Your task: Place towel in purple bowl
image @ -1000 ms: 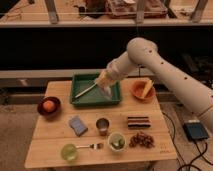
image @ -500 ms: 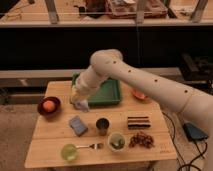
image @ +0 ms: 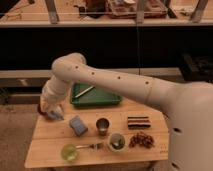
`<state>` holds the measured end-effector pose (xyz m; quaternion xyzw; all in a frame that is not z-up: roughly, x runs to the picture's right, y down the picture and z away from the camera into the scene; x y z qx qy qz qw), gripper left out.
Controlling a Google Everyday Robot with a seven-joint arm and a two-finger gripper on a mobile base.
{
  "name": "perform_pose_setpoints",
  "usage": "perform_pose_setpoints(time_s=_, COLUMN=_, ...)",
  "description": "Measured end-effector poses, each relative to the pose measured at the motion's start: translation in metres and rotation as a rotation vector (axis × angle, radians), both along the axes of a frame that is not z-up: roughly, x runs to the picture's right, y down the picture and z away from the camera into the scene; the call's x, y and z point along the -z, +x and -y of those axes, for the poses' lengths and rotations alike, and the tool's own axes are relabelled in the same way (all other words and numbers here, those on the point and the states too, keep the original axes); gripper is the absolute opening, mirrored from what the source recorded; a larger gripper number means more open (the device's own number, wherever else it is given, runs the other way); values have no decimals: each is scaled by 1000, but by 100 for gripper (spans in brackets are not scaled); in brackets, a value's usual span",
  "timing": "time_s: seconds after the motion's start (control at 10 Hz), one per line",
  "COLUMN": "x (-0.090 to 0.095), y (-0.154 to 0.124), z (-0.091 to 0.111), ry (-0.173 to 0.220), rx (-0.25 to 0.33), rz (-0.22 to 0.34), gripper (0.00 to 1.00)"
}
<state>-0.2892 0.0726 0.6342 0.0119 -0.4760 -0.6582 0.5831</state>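
Observation:
My gripper (image: 51, 111) is at the table's left end, high over the spot where the purple bowl (image: 40, 108) stands. Only a dark reddish sliver of that bowl shows at the left of my wrist; the rest is hidden behind the arm. The towel (image: 56, 115), a small pale bluish-white cloth, hangs from the gripper, which is shut on it. I cannot tell whether the towel touches the bowl.
A green tray (image: 96, 100) with a pale stick in it sits at the back. On the wooden table (image: 50, 140) lie a blue-grey pad (image: 77, 125), a metal cup (image: 102, 125), a white bowl (image: 116, 142), a green cup (image: 69, 152) beside a fork, a dark bar (image: 138, 121) and brown snacks (image: 143, 140).
The arm has swung left from over the green tray to the table's left end, carrying the towel toward the purple bowl, and it now hides the bowl.

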Motion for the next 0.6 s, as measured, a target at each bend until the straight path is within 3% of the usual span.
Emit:
perform_pose_setpoints(time_s=0.2, x=-9, y=-50, z=5, ry=-49, rx=-3, rz=-5, gripper=0)
perform_pose_setpoints(time_s=0.6, x=-36, y=-96, z=31, ry=-104, rx=-39, rz=-29, gripper=0)
